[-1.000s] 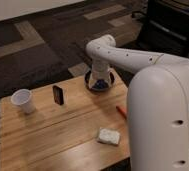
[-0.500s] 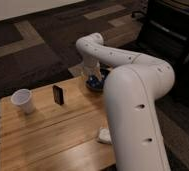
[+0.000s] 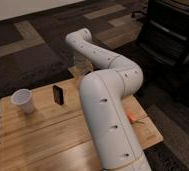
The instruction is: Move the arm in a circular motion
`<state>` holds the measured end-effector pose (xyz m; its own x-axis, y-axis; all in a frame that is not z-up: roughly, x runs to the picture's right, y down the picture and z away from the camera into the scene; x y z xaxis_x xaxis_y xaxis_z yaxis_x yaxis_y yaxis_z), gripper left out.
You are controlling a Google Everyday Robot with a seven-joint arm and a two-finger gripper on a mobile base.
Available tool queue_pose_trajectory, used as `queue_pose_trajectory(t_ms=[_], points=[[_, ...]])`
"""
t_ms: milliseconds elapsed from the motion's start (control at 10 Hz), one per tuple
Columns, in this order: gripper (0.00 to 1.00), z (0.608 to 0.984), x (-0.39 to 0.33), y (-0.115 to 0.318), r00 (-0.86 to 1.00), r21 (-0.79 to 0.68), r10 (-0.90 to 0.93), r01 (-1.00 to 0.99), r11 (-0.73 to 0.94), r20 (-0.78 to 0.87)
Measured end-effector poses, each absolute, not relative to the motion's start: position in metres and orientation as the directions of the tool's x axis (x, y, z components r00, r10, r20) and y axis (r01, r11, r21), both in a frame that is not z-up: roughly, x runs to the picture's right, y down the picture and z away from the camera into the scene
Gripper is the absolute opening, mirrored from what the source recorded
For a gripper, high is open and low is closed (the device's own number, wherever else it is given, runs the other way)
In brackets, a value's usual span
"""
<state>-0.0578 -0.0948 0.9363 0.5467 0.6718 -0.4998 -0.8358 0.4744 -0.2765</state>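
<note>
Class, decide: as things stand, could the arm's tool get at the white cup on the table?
Probably yes. The tool hangs over the table's far edge, some way from the cup. Only a small black block stands roughly between them, and the arm could likely pass above it.

Dark carpet floor (image 3: 18, 70), pale tan bands (image 3: 30, 36) crossing it. Black office chair (image 3: 170, 30) upper right. Light wooden table (image 3: 38, 137) in foreground.

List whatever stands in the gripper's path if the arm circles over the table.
Nothing visible blocks it. The gripper hangs from the arm at the far edge of the table. Nearest are the small dark upright object and the white cup, both apart from it; a low sweep might reach them.
</note>
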Motion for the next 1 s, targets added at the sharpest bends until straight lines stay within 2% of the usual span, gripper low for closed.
queue_pose_trajectory(t_ms=[400,600,1000], points=[[0.65,0.980,0.021,-0.130,0.479,-0.143,0.733,-0.869,0.474,-0.483],[0.65,0.974,0.071,-0.149,0.373,-0.051,0.802,-0.917,0.396,-0.466],[0.65,0.953,0.123,-0.158,0.209,0.006,0.862,-0.971,0.239,-0.461]])
